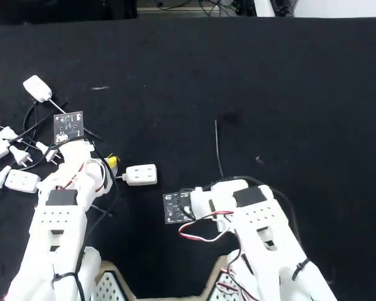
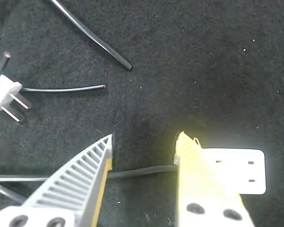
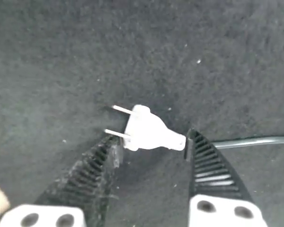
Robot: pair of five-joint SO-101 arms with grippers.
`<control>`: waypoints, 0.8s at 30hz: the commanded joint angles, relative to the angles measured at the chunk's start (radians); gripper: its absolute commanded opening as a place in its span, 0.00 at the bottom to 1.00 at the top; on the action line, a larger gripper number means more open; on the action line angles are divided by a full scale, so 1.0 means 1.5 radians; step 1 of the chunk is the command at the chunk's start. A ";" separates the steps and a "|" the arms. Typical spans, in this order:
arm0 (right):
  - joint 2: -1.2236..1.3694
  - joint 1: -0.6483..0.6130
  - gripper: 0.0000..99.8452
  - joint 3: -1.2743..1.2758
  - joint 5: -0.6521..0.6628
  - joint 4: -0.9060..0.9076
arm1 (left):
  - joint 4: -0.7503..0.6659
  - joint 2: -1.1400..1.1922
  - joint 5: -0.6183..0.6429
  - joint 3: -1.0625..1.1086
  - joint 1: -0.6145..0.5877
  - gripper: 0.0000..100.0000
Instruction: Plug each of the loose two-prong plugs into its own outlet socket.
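Observation:
In the right wrist view a white two-prong plug (image 3: 149,130) lies on the black cloth, its dark cable (image 3: 255,141) trailing off to one side. My right gripper (image 3: 151,142) is open and straddles this plug just above the cloth. My left gripper (image 2: 144,146) is also open, low over a black cable (image 2: 142,171) that runs between its fingers. A white outlet socket (image 2: 241,170) lies right beside its yellow finger (image 2: 191,165). In the high view this socket (image 1: 141,174) sits just right of the left gripper (image 1: 111,164). Another loose plug (image 2: 4,94) lies farther off.
Several white sockets and plugs lie tangled with black cables at the table's left edge, among them a socket (image 1: 37,88) at the back and another socket (image 1: 22,180) near the left arm. Two cut cable ends (image 2: 104,86) rest near the left gripper.

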 commanded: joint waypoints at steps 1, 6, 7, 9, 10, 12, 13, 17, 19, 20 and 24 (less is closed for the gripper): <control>-0.006 -0.015 0.21 -0.038 0.006 -0.025 | -0.008 -0.013 0.000 -0.008 -0.008 0.22; -0.006 -0.015 0.21 -0.020 0.026 -0.025 | -0.009 -0.013 0.000 -0.008 -0.008 0.22; -0.006 -0.015 0.21 -0.014 0.031 -0.025 | -0.009 -0.013 0.000 -0.008 -0.008 0.22; -0.006 -0.015 0.20 -0.004 0.035 -0.025 | -0.009 -0.013 0.000 -0.008 -0.008 0.22; -0.006 -0.015 0.18 -0.002 0.035 -0.025 | -0.009 -0.013 0.000 -0.008 -0.008 0.22; -0.010 -0.015 0.11 -0.003 0.032 -0.025 | -0.009 -0.013 0.000 -0.008 -0.008 0.22; -0.010 -0.015 0.07 -0.005 0.031 -0.026 | -0.009 -0.013 0.000 -0.008 -0.008 0.22; -0.011 -0.014 0.02 -0.010 -0.056 -0.061 | -0.009 -0.013 0.000 -0.008 -0.008 0.22; -0.011 -0.014 0.01 -0.010 -0.129 -0.104 | -0.008 -0.013 0.000 -0.008 -0.008 0.22; -0.011 -0.015 0.01 -0.010 -0.167 -0.127 | -0.008 -0.013 0.000 -0.008 -0.008 0.22; -0.011 -0.014 0.01 -0.012 -0.339 -0.183 | -0.007 -0.013 -0.001 -0.008 -0.008 0.22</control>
